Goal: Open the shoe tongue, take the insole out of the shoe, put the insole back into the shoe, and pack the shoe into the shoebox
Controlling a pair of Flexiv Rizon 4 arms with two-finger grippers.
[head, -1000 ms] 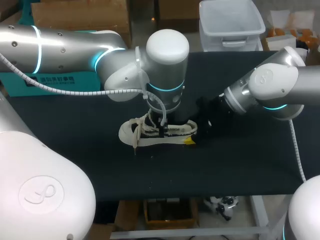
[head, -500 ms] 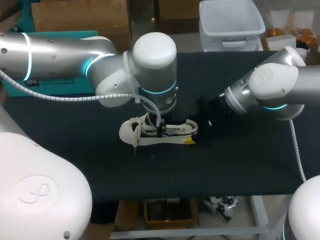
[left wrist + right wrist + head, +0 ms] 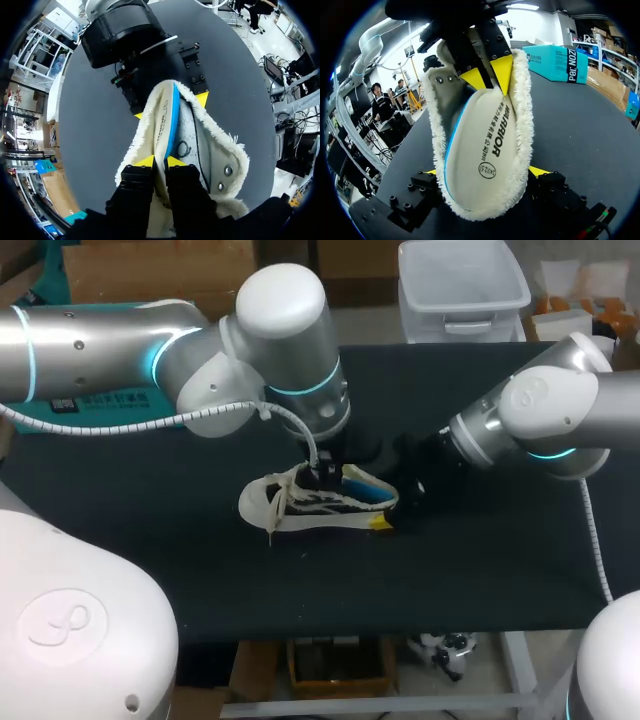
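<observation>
1. Your left arm (image 3: 130, 350) is coming in from 9 o'clock and bending down over the shoe (image 3: 290, 508). The shoe is sitting on its sole near the middle of the matte black table (image 3: 150, 540), with its toe pointing to 9 o'clock and its heel to 3 o'clock.
2. Your left jaws are pressed almost together and are pinching the insole (image 3: 161, 117). One yellow left fingertip (image 3: 146, 161) is lying on each face of the thin sheet, at the end away from the heel.
3. The insole is showing as a flat, long oval with a rounded heel end. Its top is smooth cream with dark print, and a bright blue foam layer is showing along its edge. It is tilting up out of the shoe's opening, with its rounded end sitting down at the heel.
4. The shoe is showing a cream upper and a thick, shaggy fleece lining (image 3: 520, 100) around the collar. Round metal eyelets are sitting along one flap, and loose white laces are trailing at the toe end.
5. Your right arm (image 3: 540, 410) is reaching in from 3 o'clock. Your right jaws are standing wide apart and clamping the heel from both sides, with a yellow right fingertip (image 3: 539, 171) against each flank.
6. A teal cardboard box (image 3: 90, 405) is lying at 10 o'clock from the shoe, well apart from it, behind your left arm.
</observation>
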